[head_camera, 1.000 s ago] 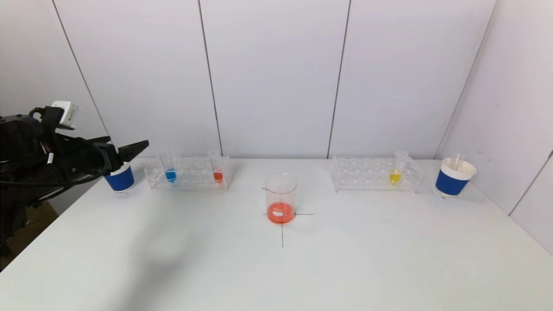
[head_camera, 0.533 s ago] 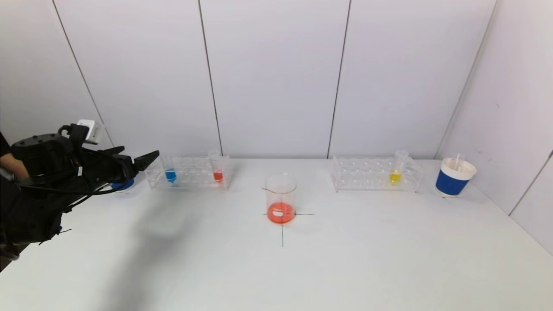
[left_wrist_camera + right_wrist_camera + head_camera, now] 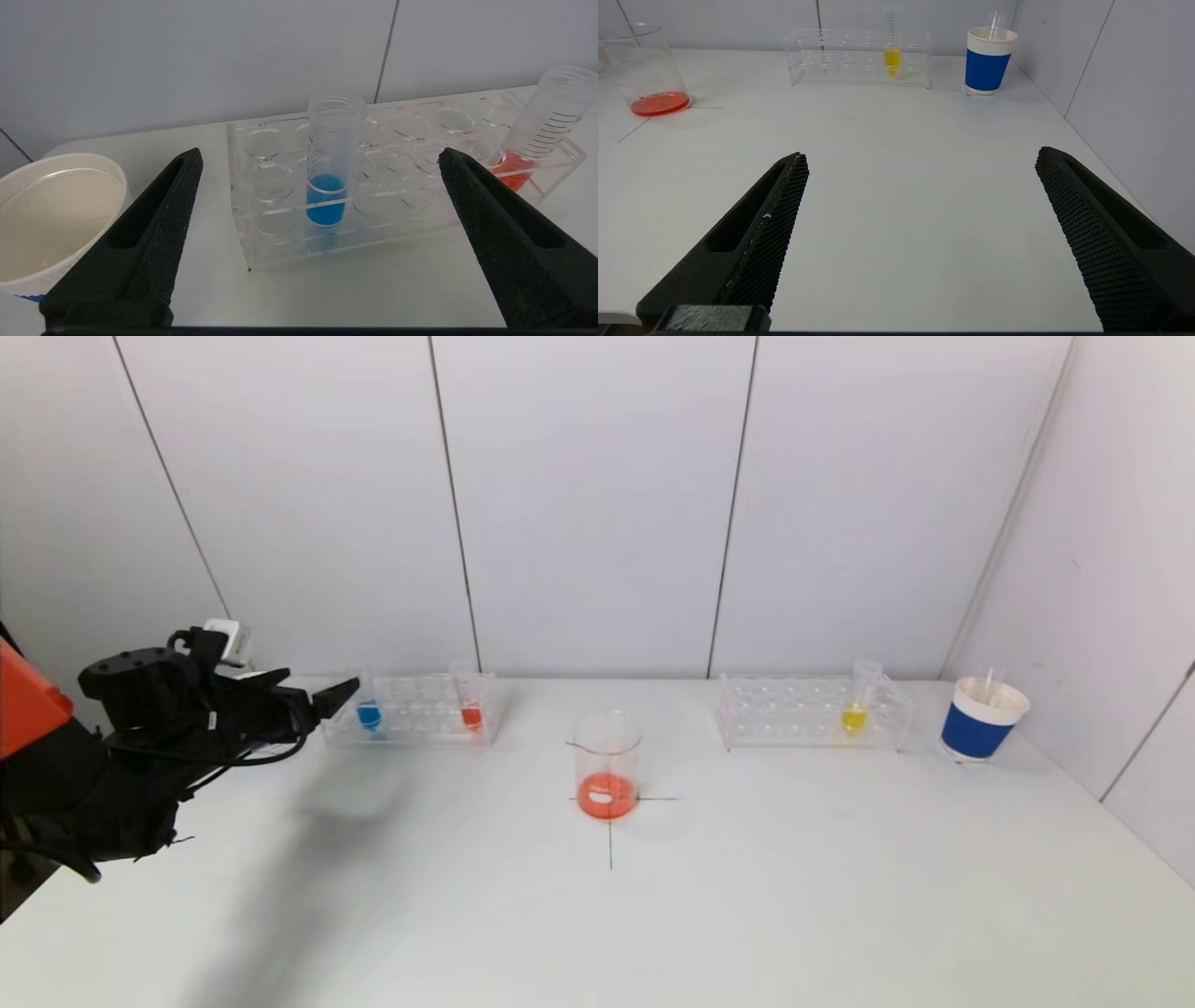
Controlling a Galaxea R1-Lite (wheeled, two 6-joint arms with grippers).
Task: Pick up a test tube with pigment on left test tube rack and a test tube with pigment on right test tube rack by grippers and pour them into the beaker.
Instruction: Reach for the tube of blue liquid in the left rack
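The clear left rack (image 3: 411,733) holds a blue-pigment tube (image 3: 368,713) and a red-pigment tube (image 3: 470,713). My left gripper (image 3: 336,695) is open and empty, just short of the rack's left end. In the left wrist view the blue tube (image 3: 327,196) stands straight ahead between the open fingers, and the red tube (image 3: 528,154) leans farther along the rack (image 3: 261,242). The right rack (image 3: 808,733) holds a yellow-pigment tube (image 3: 853,715). The beaker (image 3: 607,765) holds orange-red liquid at the table's middle. My right gripper (image 3: 920,158) is open and empty, out of the head view.
A blue paper cup (image 3: 980,719) with a rod stands right of the right rack. A white-rimmed paper cup (image 3: 51,219) sits beside the left gripper, hidden behind the arm in the head view. Walls close off the back and right.
My left arm has come down and moved right toward the left rack, and now covers the blue cup on the left. The tubes, beaker and racks have not moved.
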